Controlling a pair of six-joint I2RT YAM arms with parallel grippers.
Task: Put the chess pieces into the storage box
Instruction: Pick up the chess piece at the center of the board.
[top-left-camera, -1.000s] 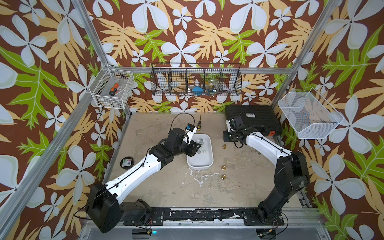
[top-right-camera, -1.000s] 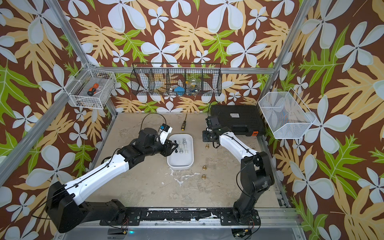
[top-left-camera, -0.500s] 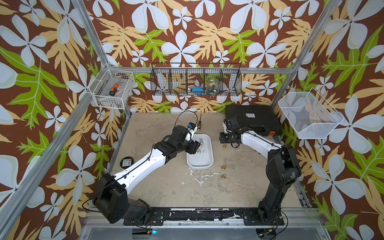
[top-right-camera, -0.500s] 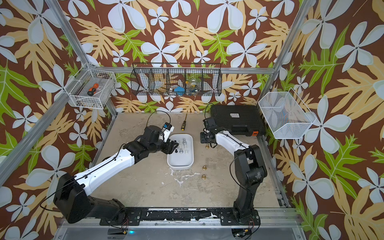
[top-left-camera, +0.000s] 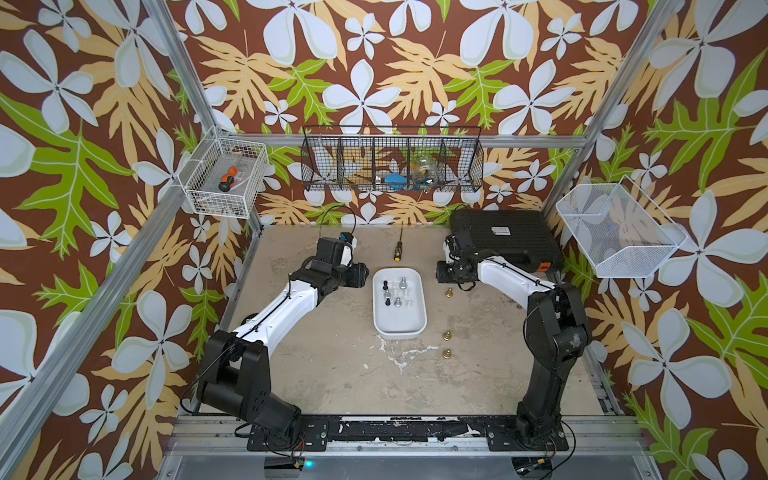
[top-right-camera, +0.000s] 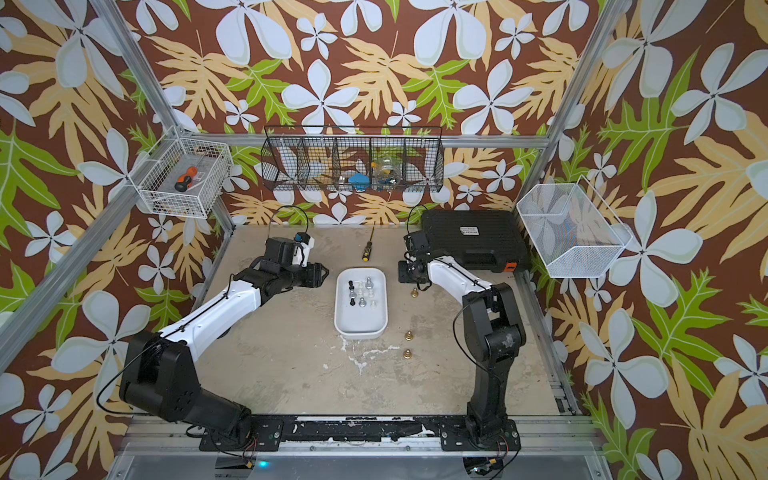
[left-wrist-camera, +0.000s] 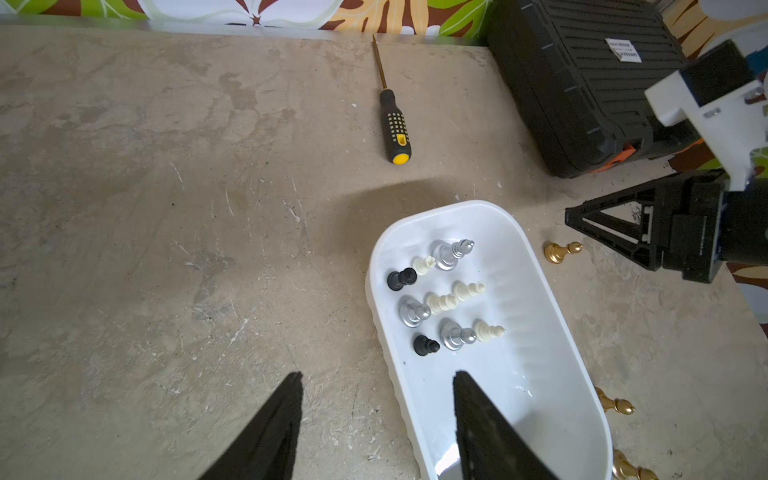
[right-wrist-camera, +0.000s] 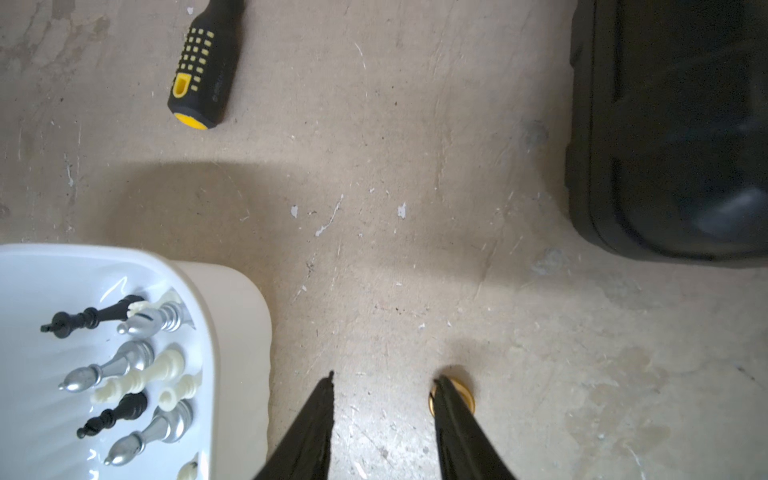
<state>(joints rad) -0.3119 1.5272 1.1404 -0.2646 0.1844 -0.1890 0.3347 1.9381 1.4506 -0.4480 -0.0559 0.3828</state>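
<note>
The white storage box (top-left-camera: 400, 330) stands mid-table and holds several black, silver and cream chess pieces (left-wrist-camera: 442, 299). Three gold chess pieces stand on the table to its right, at the far (top-left-camera: 449, 293), middle (top-left-camera: 447, 336) and near (top-left-camera: 446, 354) spots. My left gripper (left-wrist-camera: 376, 378) is open and empty, hovering over the box's left rim (left-wrist-camera: 376, 291). My right gripper (right-wrist-camera: 385, 377) is open just right of the box. The far gold piece (right-wrist-camera: 463, 392) peeks out from under one of its fingers (right-wrist-camera: 451, 415), and nothing is between them.
A yellow-tipped black screwdriver (top-left-camera: 397, 248) lies behind the box. A black ribbed case (top-left-camera: 505, 239) sits at the back right, close behind the right arm. Wire baskets hang on the walls at left (top-left-camera: 226, 183), back (top-left-camera: 392, 166) and right (top-left-camera: 615, 232).
My left gripper has drawn back from over the box to its left edge. The right arm has folded in, and its gripper has shifted slightly left near the far gold piece.
</note>
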